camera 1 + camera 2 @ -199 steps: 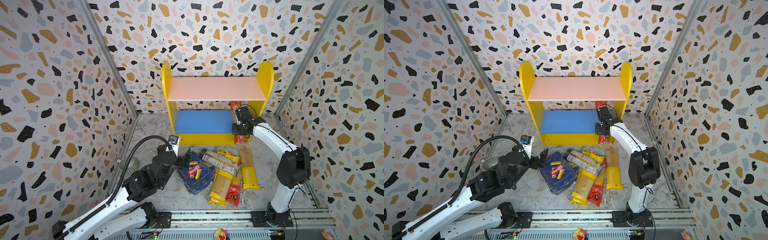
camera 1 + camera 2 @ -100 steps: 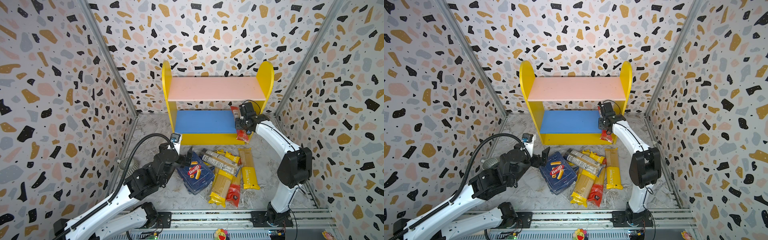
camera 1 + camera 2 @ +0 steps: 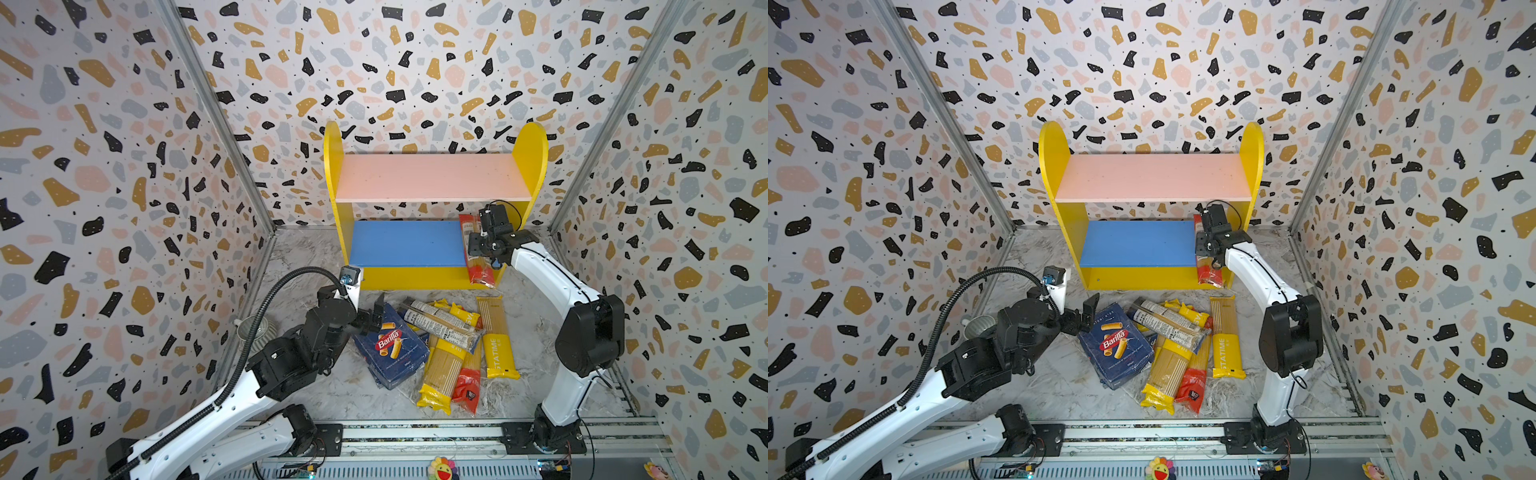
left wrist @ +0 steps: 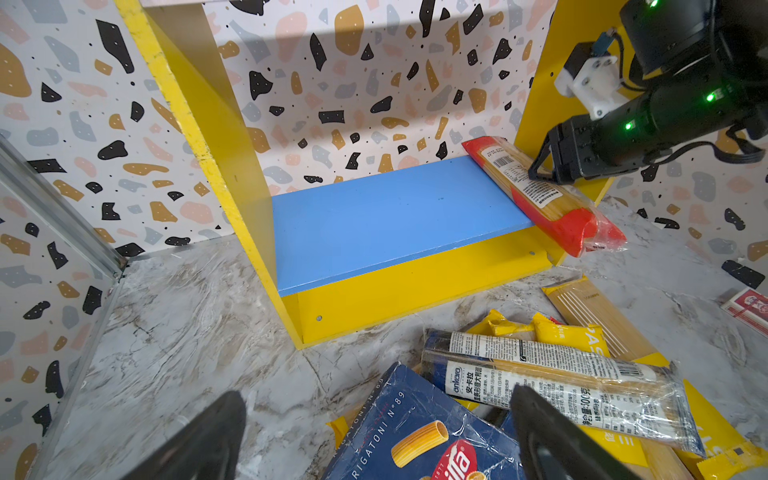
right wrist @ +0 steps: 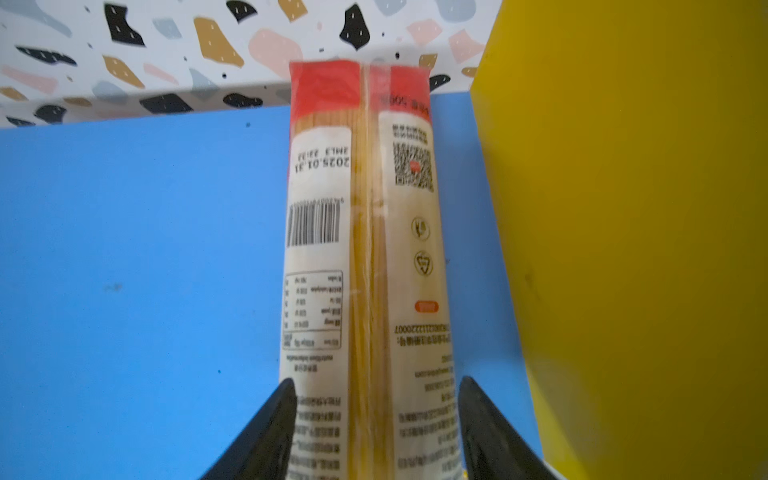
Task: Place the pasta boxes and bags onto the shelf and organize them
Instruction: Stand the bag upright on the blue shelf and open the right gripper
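The right fingers are set at both edges of the red bag; whether it is gripped cannot be told. The bag is laid at the blue board's 3 o'clock end, overhanging at 6 o'clock. The left fingers are spread wide, empty, at the box's 11 o'clock.

Both top views high, looking down at shelf, wrist views close, both facing its blue board.

Red-and-clear bag on blue lower board of shelf
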